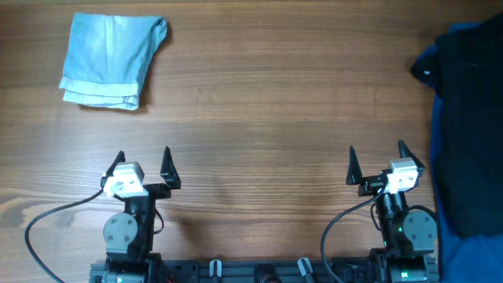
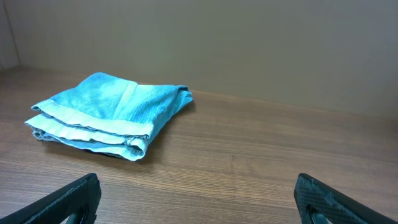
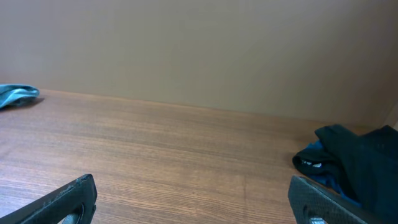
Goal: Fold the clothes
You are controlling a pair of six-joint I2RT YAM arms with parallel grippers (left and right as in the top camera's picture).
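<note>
A folded light blue garment [image 1: 111,60] lies at the far left of the wooden table; it also shows in the left wrist view [image 2: 106,114] and its edge in the right wrist view [image 3: 17,96]. A heap of dark blue and black clothes [image 1: 468,118] lies unfolded along the right edge, also in the right wrist view [image 3: 354,158]. My left gripper [image 1: 144,166] [image 2: 199,202] is open and empty near the front edge. My right gripper [image 1: 379,163] [image 3: 193,202] is open and empty, just left of the dark heap.
The wooden table [image 1: 267,118] spans the whole view. Both arm bases and their cables sit at the front edge [image 1: 259,267]. A plain wall rises behind the table in the wrist views.
</note>
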